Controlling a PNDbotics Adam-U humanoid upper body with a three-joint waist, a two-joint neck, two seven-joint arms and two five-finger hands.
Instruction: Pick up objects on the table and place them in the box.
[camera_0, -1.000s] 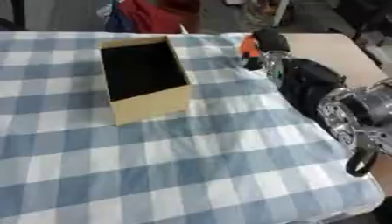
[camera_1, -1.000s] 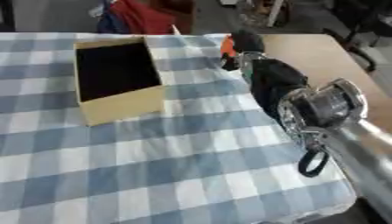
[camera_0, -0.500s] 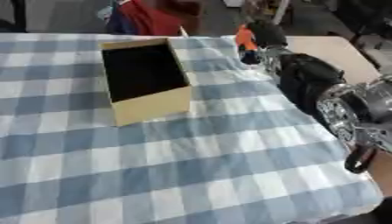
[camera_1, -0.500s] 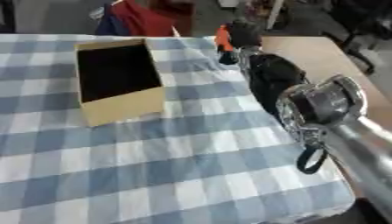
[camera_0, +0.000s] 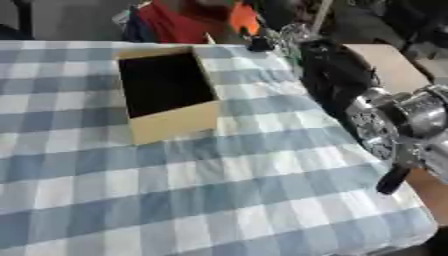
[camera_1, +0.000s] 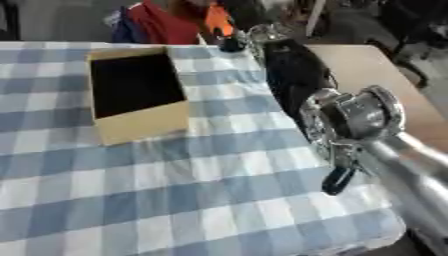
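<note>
Counter: covered by a blue and white checked cloth (camera_0: 219, 190); a bare tan counter (camera_1: 367, 70) edge shows to the right of the cloth.
Box: an open cardboard box (camera_0: 175, 127) sits on the cloth toward the far left, its inside dark; nothing can be made out in it.
Right arm: comes in from the lower right, a silver joint (camera_1: 354, 117) nearest the camera, then a black forearm (camera_1: 293, 70) stretching away toward the far edge of the counter.
Right hand: the right hand (camera_0: 258, 37) is at the far end of the arm, above the far edge of the cloth, just beyond the box's far right corner. It is blurred; its fingers look closed round the orange thing, though the exact shape of the grip cannot be told.
Orange thing: an orange thing (camera_0: 243, 17) shows at the top of the right hand, raised off the cloth, near the box but not over its opening. Its kind cannot be told.
Left hand: shows in neither view.
Background: something red and blue (camera_0: 166, 22) lies beyond the far edge of the counter, behind the box.
</note>
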